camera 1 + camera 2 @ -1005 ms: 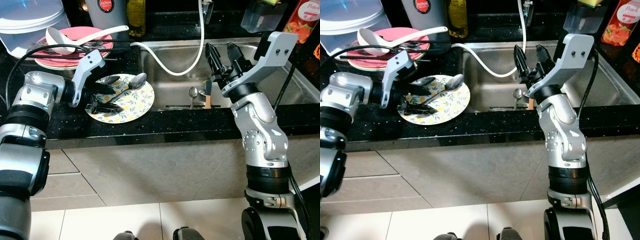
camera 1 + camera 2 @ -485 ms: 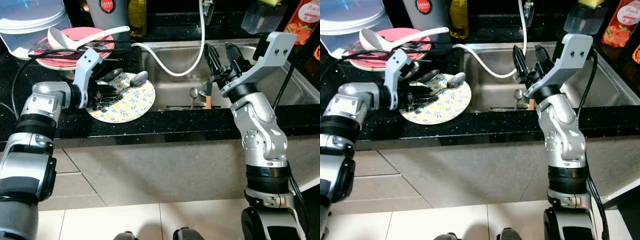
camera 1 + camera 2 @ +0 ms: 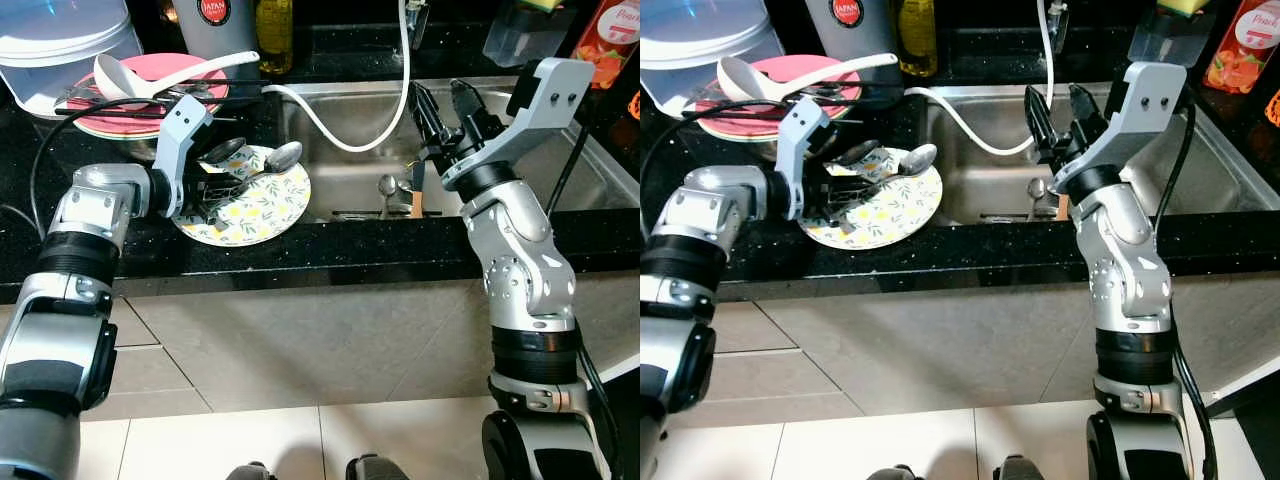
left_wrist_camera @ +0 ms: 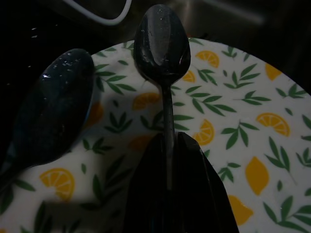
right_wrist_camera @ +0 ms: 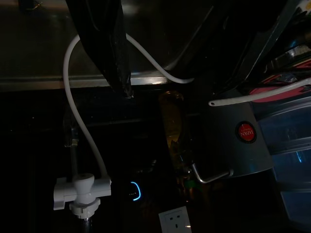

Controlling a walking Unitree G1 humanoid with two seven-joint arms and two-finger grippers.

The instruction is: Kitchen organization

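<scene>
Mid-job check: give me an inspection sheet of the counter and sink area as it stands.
Surface: black speckled counter with a steel sink set in.
Job's things: lemon-print plate near the counter edge, holding two spoons; a spoon lies in the sink.
Clutter: pink plates with a white ladle; steel jug; oil bottle; clear container.
Grippers: left claw shut on one spoon's handle over the plate; right claw open above the sink.
Cables: white hose loops into the sink; black cable by the left arm.
Surroundings: tiled floor.
</scene>
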